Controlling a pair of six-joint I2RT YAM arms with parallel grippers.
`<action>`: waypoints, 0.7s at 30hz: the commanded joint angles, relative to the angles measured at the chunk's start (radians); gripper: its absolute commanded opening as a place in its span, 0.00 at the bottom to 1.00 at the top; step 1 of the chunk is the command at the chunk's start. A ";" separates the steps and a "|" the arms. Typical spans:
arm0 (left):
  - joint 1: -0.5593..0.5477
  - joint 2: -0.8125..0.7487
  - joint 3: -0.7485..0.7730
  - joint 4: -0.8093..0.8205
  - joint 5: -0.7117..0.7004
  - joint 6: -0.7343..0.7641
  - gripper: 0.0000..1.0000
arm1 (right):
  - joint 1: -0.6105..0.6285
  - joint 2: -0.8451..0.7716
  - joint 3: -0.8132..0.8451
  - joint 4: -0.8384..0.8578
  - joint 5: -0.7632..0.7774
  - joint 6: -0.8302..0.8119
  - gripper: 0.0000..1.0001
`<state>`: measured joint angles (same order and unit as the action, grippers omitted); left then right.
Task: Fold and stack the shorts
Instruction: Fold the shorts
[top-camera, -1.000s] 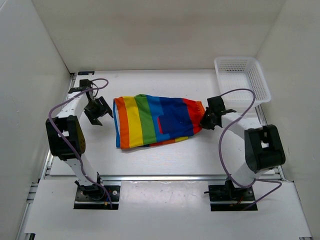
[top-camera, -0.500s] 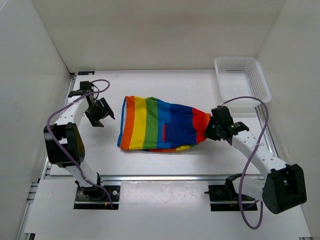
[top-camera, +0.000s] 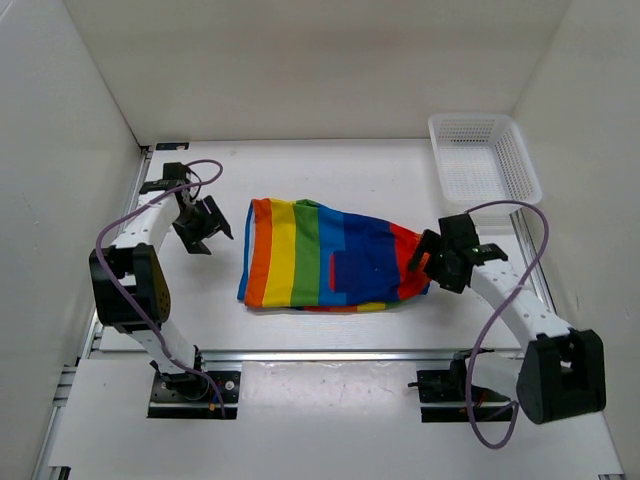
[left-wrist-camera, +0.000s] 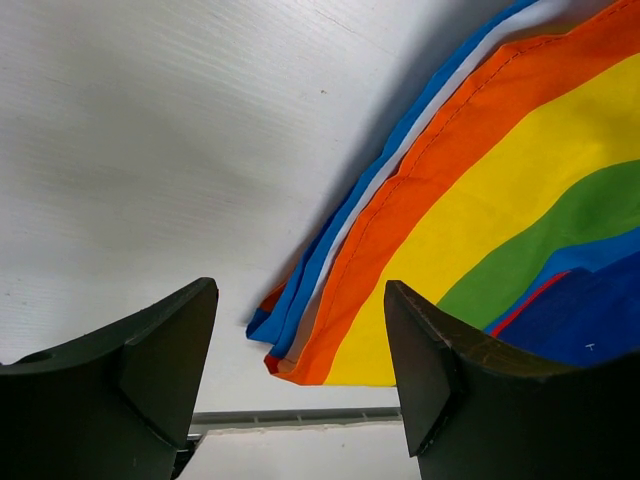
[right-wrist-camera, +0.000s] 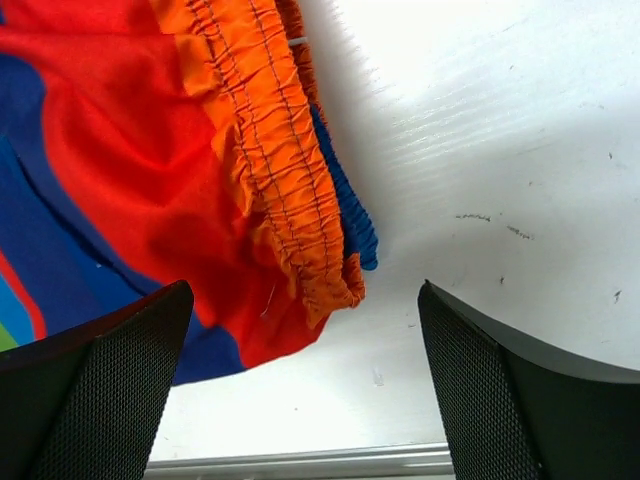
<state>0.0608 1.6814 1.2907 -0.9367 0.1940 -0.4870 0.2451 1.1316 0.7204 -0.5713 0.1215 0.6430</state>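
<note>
The rainbow-striped shorts (top-camera: 330, 255) lie flat in the middle of the table, orange and yellow stripes to the left, blue and red to the right. Their orange elastic waistband (right-wrist-camera: 285, 190) shows in the right wrist view, and a stack of leg hems (left-wrist-camera: 330, 290) shows in the left wrist view. My right gripper (top-camera: 440, 262) stands open just off the waistband end, with nothing between its fingers. Left of the shorts, my left gripper (top-camera: 208, 225) hangs open and apart from the cloth.
A white mesh basket (top-camera: 484, 158) stands at the back right corner. The metal rail of the table's near edge (top-camera: 330, 353) runs below the shorts. White walls enclose the table on three sides.
My right gripper pulled the waistband end toward the near right, then let go and opened. The shorts shifted right and lie flatter. The left arm barely moved.
</note>
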 joint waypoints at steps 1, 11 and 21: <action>-0.004 -0.003 0.019 0.018 0.025 -0.001 0.79 | -0.017 0.119 0.077 0.048 -0.040 -0.093 0.96; -0.004 0.009 0.029 0.018 0.025 -0.001 0.79 | -0.027 0.352 0.062 0.221 -0.146 -0.083 0.61; -0.013 0.028 0.009 0.036 0.016 -0.011 0.79 | -0.018 0.307 0.073 0.203 -0.024 -0.083 0.00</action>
<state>0.0536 1.7130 1.2911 -0.9298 0.2020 -0.4889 0.2253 1.4948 0.7807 -0.3569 0.0147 0.5739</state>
